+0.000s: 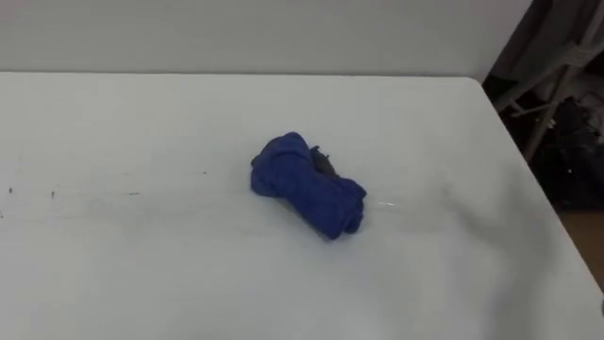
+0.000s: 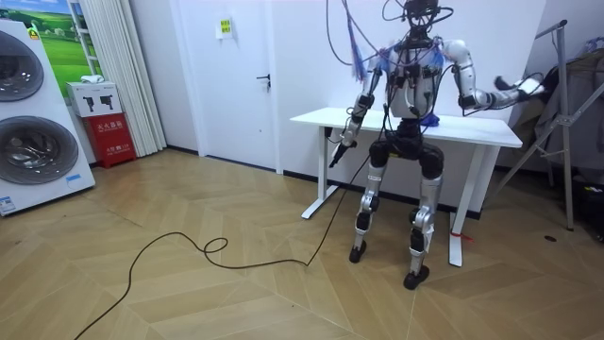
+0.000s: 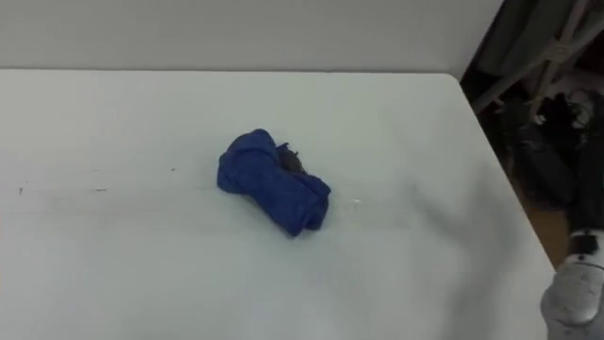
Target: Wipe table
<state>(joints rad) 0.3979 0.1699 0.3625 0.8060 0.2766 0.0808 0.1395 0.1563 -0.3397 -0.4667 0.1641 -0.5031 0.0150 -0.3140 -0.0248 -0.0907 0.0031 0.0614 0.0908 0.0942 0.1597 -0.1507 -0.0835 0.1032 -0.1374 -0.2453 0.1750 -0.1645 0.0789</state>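
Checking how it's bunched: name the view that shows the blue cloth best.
The left eye view: the blue cloth lies whole and near centre on the white table, its folds clear. The right eye view shows it whole too, left of centre. The room view gives a small blue patch beside the robot's body.

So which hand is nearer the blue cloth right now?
Right, probably. The right hand is raised past the table's right end; the left hand hangs below the near edge, to the cloth's left.
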